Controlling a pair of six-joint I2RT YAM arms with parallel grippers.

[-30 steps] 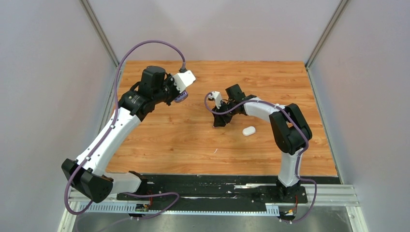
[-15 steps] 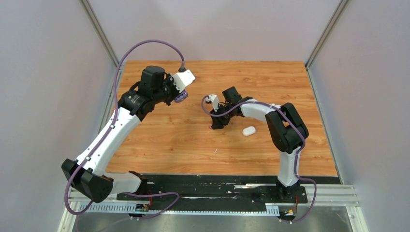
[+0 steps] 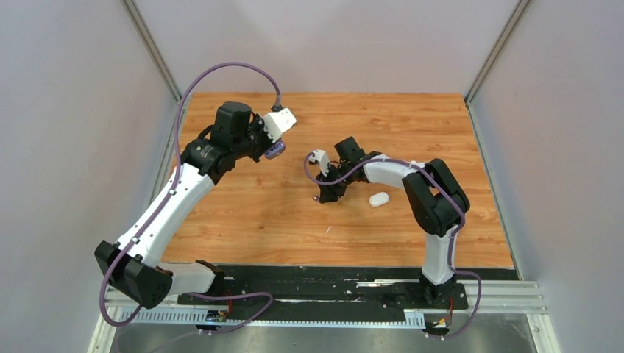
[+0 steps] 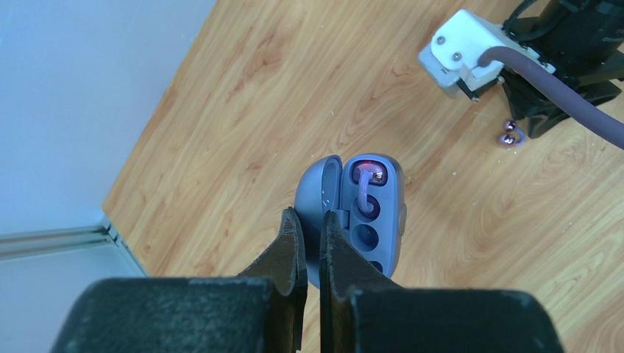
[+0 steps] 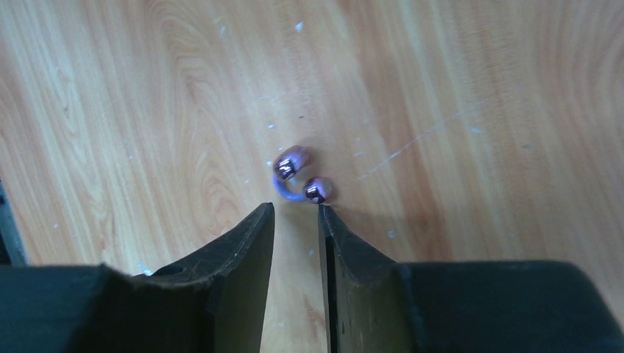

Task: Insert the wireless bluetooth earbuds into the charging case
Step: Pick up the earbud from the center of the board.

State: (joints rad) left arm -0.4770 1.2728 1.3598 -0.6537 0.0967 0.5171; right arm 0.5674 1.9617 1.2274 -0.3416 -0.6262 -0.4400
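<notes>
We've got the left gripper (image 4: 309, 218) pinched shut on the purple charging case (image 4: 377, 213), low centre of the left wrist view. It grips at the hinge side, so the lid stands open and the wells face the camera. The top well already carries what looks like a seated bud (image 4: 368, 173), glowing pink, its loop runs down into the second well, and the wells below that look vacant. We read that hold as a presenting pose, with the case apparently up off the table (image 3: 294, 228) and its mouth exposed for a delivery.

Over on the right wrist view, the right gripper (image 5: 296, 213) has its jaws narrow but parted, with nothing between them. Just past the tips, centre frame, lies the purple earbud (image 5: 298, 176): two glossy beads joined by a small loop, flat on the wood. We'd judge the slim gap suits so tiny a target, and the tips need to come forward to straddle it.

In the overhead view, the white case (image 3: 379, 199) sits closed just right of that gripper, untouched.
</notes>
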